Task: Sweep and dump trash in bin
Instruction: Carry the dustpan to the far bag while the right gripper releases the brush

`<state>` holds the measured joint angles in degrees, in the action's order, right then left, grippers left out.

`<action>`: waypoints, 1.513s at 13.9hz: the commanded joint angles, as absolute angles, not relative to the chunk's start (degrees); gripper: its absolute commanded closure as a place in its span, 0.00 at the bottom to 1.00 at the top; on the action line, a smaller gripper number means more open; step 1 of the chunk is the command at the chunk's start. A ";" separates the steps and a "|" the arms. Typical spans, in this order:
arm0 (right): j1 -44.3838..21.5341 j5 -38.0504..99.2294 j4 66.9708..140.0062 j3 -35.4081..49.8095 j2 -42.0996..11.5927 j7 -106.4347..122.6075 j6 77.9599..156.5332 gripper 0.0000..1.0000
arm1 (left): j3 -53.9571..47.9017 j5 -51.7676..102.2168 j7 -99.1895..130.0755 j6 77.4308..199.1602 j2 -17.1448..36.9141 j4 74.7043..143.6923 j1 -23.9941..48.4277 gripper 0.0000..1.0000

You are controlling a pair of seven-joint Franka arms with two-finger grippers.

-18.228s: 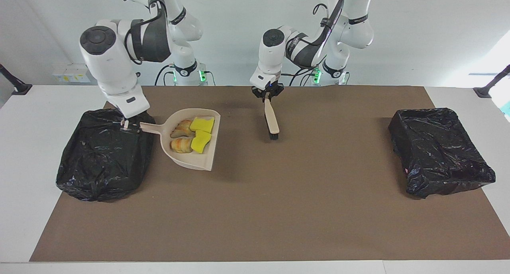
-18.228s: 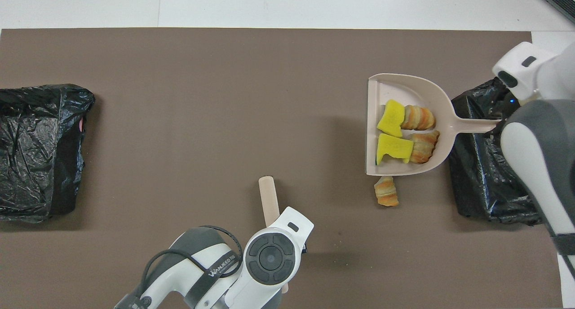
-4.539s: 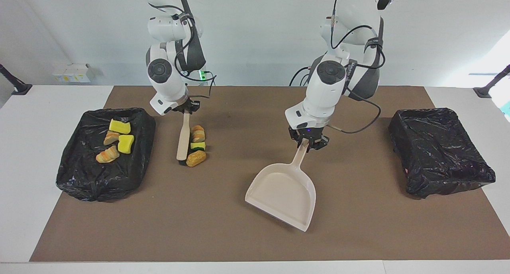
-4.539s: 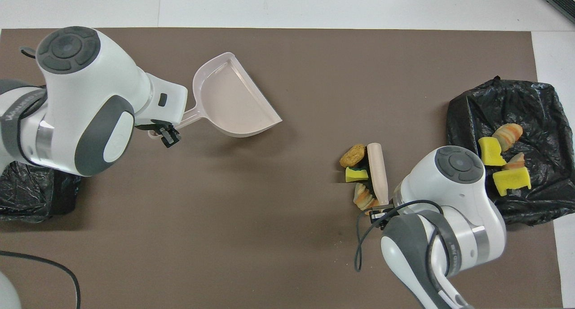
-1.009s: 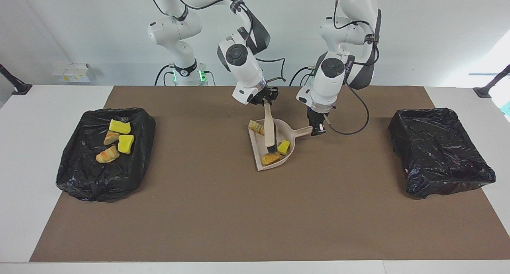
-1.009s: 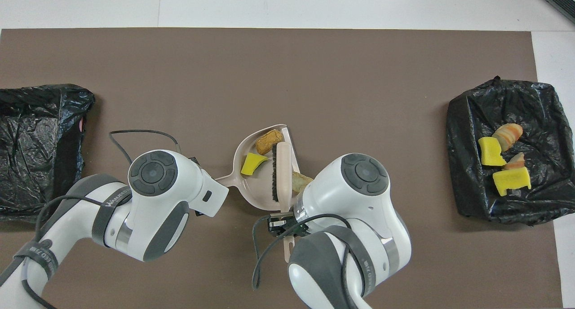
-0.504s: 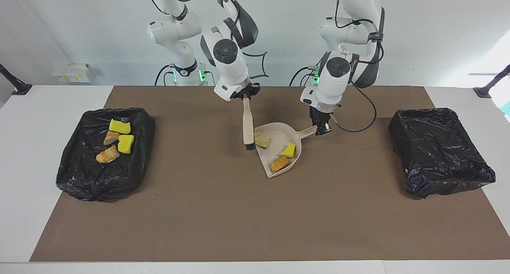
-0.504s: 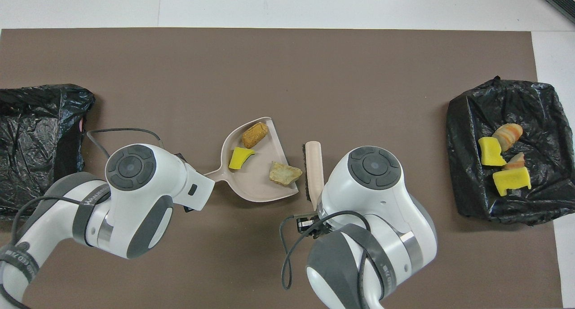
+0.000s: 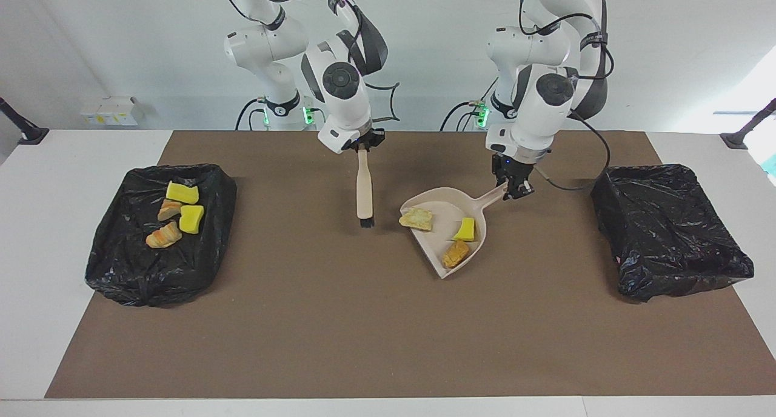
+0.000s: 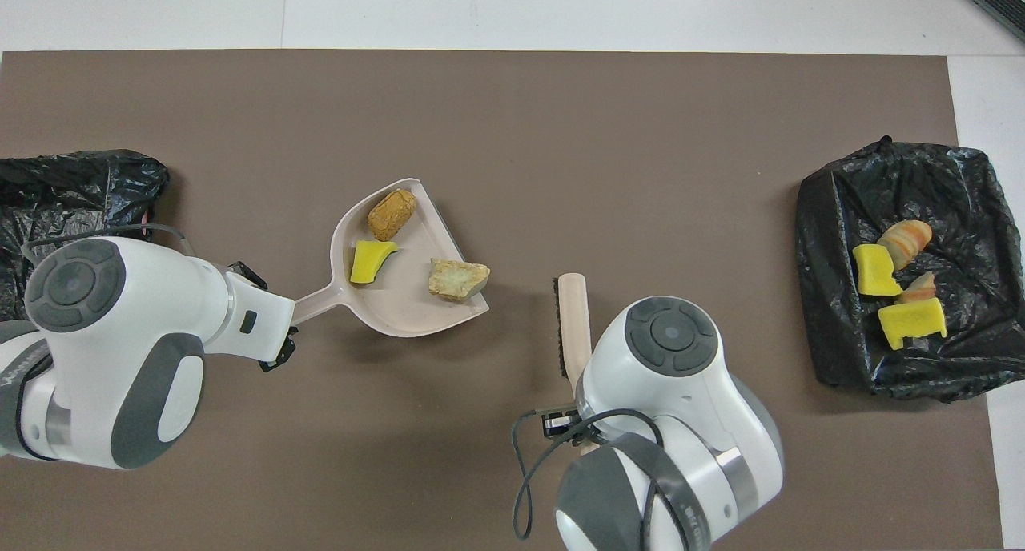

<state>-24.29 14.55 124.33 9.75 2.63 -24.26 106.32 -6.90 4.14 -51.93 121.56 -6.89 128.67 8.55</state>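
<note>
Left gripper (image 9: 513, 190) clamped on the handle of the beige dustpan (image 9: 450, 228), raised over the brown mat (image 9: 364, 320) between mid-table and the empty black bin (image 9: 670, 238) at the left arm's end. Three pieces of trash in the pan: a pale bread chunk (image 9: 416, 218) at the open lip, a yellow sponge chunk (image 9: 465, 229), an orange-tan piece (image 9: 454, 254). Right gripper (image 9: 362, 144) shut on the brush (image 9: 364, 190), hanging bristles down over mid-table. More trash (image 9: 174, 214) lying in the other black bin (image 9: 157, 259) at the right arm's end.
</note>
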 commanded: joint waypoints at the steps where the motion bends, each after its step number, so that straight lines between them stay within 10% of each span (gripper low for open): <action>1: -28.98 13.89 128.40 10.37 4.22 -30.21 112.04 1.00 | -7.29 6.06 -53.43 120.41 -8.09 128.59 6.25 1.00; 13: -42.54 13.97 131.84 10.28 -0.53 -42.10 122.43 1.00 | -6.94 13.36 -81.45 94.69 -5.55 109.63 -22.04 1.00; 17: -42.10 13.97 131.66 10.28 -0.70 -41.75 121.47 0.54 | -6.94 10.65 -87.00 84.31 2.18 95.66 -29.60 1.00; 19: -42.01 13.97 130.96 10.28 -0.97 -42.71 121.03 0.00 | -6.86 7.83 -89.90 81.40 5.00 90.46 -32.24 1.00; 21: -41.84 13.80 129.73 10.11 -1.14 -42.72 119.63 0.00 | -6.77 5.72 -92.28 80.86 6.41 88.51 -35.58 1.00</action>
<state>-42.35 14.55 130.82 10.07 -1.12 -41.62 120.58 -6.07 7.47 -89.61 83.98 3.39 93.60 -32.37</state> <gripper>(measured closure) 0.242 0.665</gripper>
